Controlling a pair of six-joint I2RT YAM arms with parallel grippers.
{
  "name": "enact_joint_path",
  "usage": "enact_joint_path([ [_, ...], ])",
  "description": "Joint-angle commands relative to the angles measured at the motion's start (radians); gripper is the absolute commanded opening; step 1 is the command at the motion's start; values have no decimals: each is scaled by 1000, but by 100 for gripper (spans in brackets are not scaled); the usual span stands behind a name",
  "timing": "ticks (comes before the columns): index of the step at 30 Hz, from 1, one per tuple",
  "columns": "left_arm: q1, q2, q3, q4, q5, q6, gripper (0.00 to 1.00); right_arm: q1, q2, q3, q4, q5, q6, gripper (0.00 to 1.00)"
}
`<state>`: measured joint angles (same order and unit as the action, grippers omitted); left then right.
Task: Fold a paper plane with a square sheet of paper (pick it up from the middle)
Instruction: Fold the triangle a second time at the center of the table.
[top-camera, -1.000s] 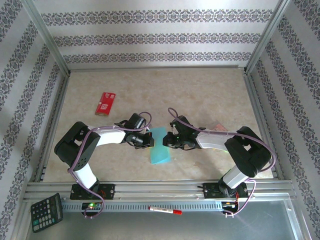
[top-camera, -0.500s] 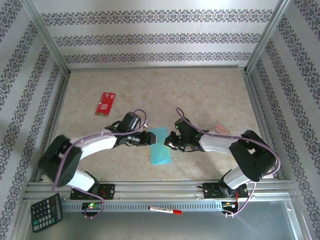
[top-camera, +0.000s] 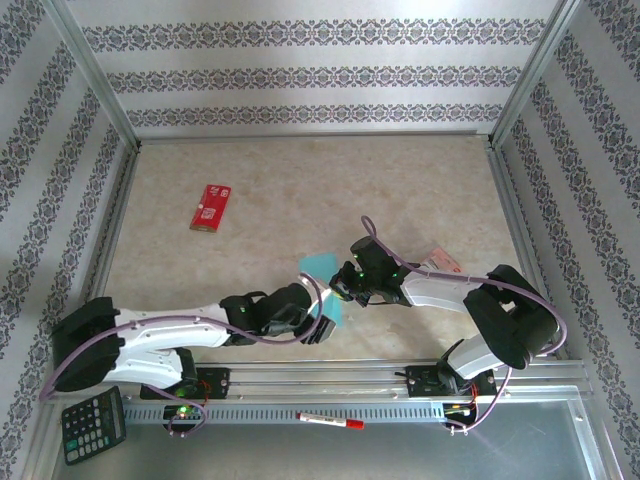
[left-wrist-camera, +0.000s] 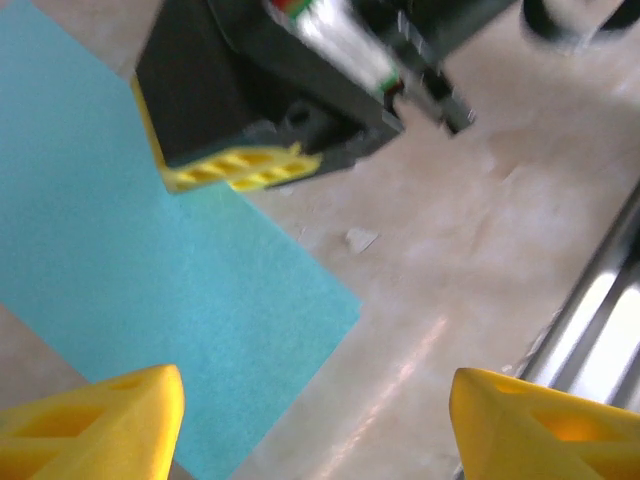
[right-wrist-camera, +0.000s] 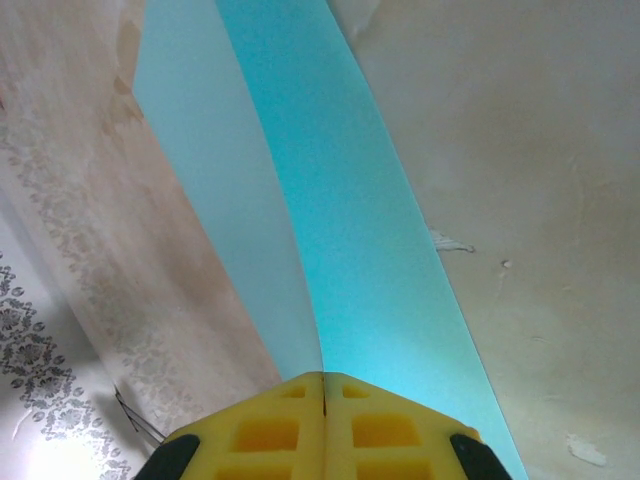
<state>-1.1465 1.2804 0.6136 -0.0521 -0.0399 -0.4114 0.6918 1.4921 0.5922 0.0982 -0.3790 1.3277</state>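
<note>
We see right gripper (top-camera: 344, 291) clamped shut on folded paper (top-camera: 319, 266), centre of table (top-camera: 300, 180), at its right edge. Paper's long axis runs far-to-near. Left gripper (top-camera: 321, 329), jaws apart, sits at paper's near end, probably just above it.

Tabletop (top-camera: 400, 180): beige, faintly marbled with paler mottling. Walls (top-camera: 320, 78): white, crossed by horizontal bands of grey-violet floral ornament. Square sheet of paper (top-camera: 320, 266), at centre: plain light teal-blue and unprinted; in the right wrist view one face is a brighter turquoise, the other paler. Packet (top-camera: 211, 206) at ten o'clock: red with small white print. Small packet (top-camera: 441, 260) at three o'clock: pink. Left arm (top-camera: 160, 335) and right arm (top-camera: 440, 290): white and black links, purple cables. Left gripper (left-wrist-camera: 315, 405) and right gripper (right-wrist-camera: 322, 380): yellow fingers on black bodies. Calculator (top-camera: 93, 424) at seven o'clock: black, grey keys. Marker (top-camera: 330, 420) at six o'clock: white barrel, red ends. Frame rails (top-camera: 320, 378): silver-grey.
</note>
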Motion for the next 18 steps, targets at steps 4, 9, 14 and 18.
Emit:
enact_joint_path([
  [4,-36,119,62,0,-133,85,73,9,0,-12,6,10,24,0],
  [9,-36,183,100,6,-138,86,55,10,7,-20,18,8,27,0],
  [14,-35,211,124,-17,-141,72,32,7,7,-28,17,9,27,0],
  [18,-23,193,112,-24,-145,62,13,3,3,-35,15,15,27,0],
])
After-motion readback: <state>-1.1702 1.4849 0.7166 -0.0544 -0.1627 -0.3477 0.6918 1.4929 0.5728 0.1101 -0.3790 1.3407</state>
